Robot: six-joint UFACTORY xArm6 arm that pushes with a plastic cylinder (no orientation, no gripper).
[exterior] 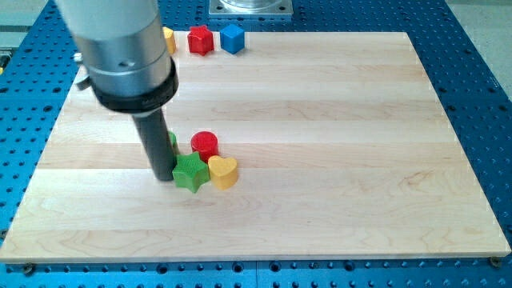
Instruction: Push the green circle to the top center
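My tip (163, 177) rests on the wooden board (320, 160) at the view's left centre. Only a sliver of a green block (172, 140), likely the green circle, shows behind the rod just above the tip. A green star (190, 173) lies right against the tip's right side. A red circle (205, 145) sits just above the star. A yellow heart (223, 171) touches the star's right side.
At the view's top left stand a red star (200, 39), a blue cube (232, 38) and a yellow block (168, 39) half hidden by the arm. The arm's wide silver and black body (120, 48) covers the top left corner.
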